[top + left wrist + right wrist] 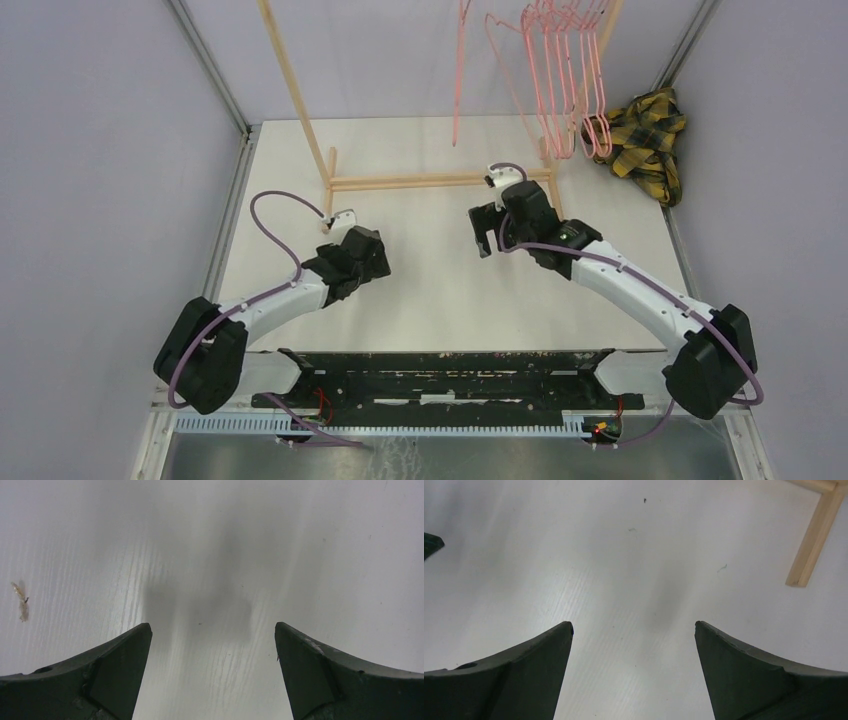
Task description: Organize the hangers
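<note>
Left gripper (pixel 212 630), right gripper (pixel 634 625) both wide open, empty, above table (pixel 440 300); right one near rack (pixel 440 181) foot; hangers (pixel 560 100) bunched far right.

free: open passage over the bare table (pixel 430 290), near and middle | blocked: wooden rack (pixel 440 181), its base rail crossing the far side, with hangers (pixel 556 75) dangling above its right end | far-right corner: plaid cloth (pixel 648 135) heaped just beside them

White links between bulky black joint housings on left arm (pixel 275 298) and right arm (pixel 640 290); purple cables (pixel 252 212) looping alongside each. Matte black left gripper (pixel 212 630) and right gripper (pixel 634 625), fingers broad, tapering to blunt tips.
</note>
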Available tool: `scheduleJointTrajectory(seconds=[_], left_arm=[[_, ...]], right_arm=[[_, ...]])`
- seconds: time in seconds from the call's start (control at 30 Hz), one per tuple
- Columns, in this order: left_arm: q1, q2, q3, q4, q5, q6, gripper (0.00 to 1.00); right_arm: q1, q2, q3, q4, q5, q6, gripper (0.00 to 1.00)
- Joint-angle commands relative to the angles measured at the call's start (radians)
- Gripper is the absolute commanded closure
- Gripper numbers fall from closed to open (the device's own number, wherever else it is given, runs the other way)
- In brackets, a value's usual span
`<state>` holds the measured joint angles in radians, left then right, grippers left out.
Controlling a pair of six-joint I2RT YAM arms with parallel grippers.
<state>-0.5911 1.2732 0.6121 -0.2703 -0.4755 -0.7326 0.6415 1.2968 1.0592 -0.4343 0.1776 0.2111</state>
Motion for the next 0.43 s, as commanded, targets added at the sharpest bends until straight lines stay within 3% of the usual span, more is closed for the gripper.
scheduleJointTrajectory(seconds=[0.0,0.17,0.4], left_arm=[[-0.001,0.008,0.017,0.098,0.042,0.107,0.01],[-0.001,0.007,-0.011,0.191,0.131,0.167,0.01],[0.0,0.01,-0.022,0.225,0.171,0.196,0.01]], right_arm=[[0.0,-0.091,-0.099,0.023,0.061,0.023,0.0],[0.001,-0.089,-0.165,-0.003,0.131,0.128,0.0],[0.001,-0.088,-0.243,0.02,0.205,0.131,0.0]])
